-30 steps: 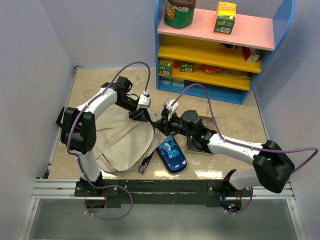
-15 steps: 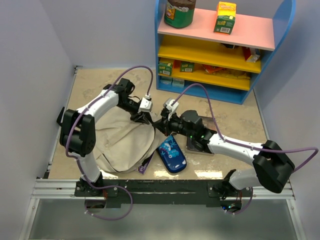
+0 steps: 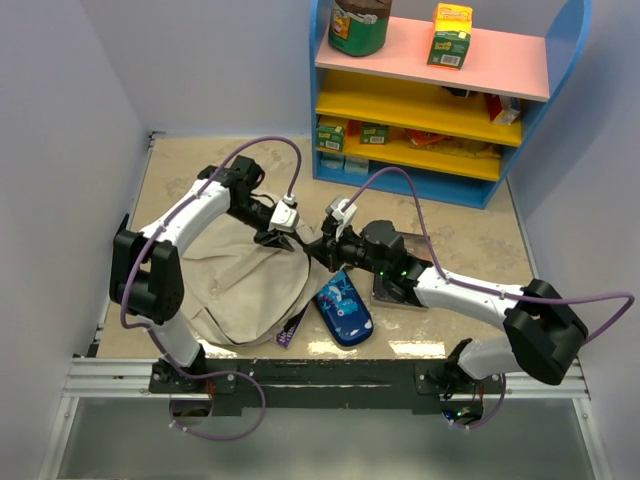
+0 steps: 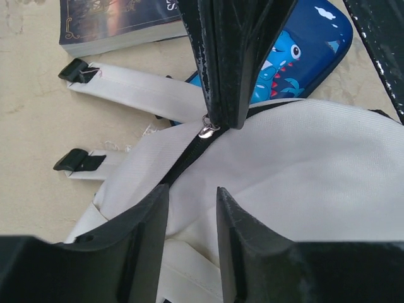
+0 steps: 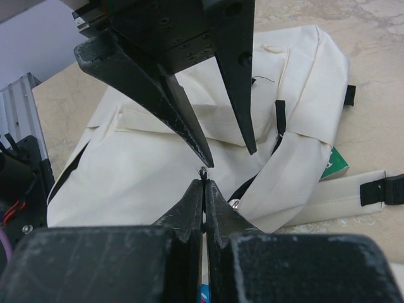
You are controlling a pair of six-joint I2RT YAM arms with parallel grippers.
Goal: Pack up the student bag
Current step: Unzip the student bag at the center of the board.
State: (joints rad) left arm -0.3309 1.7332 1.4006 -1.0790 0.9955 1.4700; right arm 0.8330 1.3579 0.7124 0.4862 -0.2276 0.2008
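The beige student bag [image 3: 235, 285] lies flat at the left of the table, its dark zipper line [image 4: 183, 158] partly open. It also shows in the right wrist view [image 5: 145, 164]. My right gripper [image 5: 204, 183] is shut on the small zipper pull [image 5: 203, 172] at the bag's right edge, as the left wrist view [image 4: 221, 120] and the top view [image 3: 318, 250] also show. My left gripper [image 4: 192, 192] is open just above the bag fabric, close beside the right one [image 3: 274, 240]. Two beige straps end in black buckles [image 4: 76, 69].
A blue dinosaur pencil case [image 3: 343, 308] lies right of the bag. A dark book [image 3: 392, 288] lies under my right arm. A purple and green booklet [image 3: 293, 325] pokes out from under the bag. A coloured shelf [image 3: 440, 100] with boxes stands at the back.
My left arm has swung a little to the left and its gripper has drawn slightly away from the right gripper. The right gripper keeps its place on the zipper pull.
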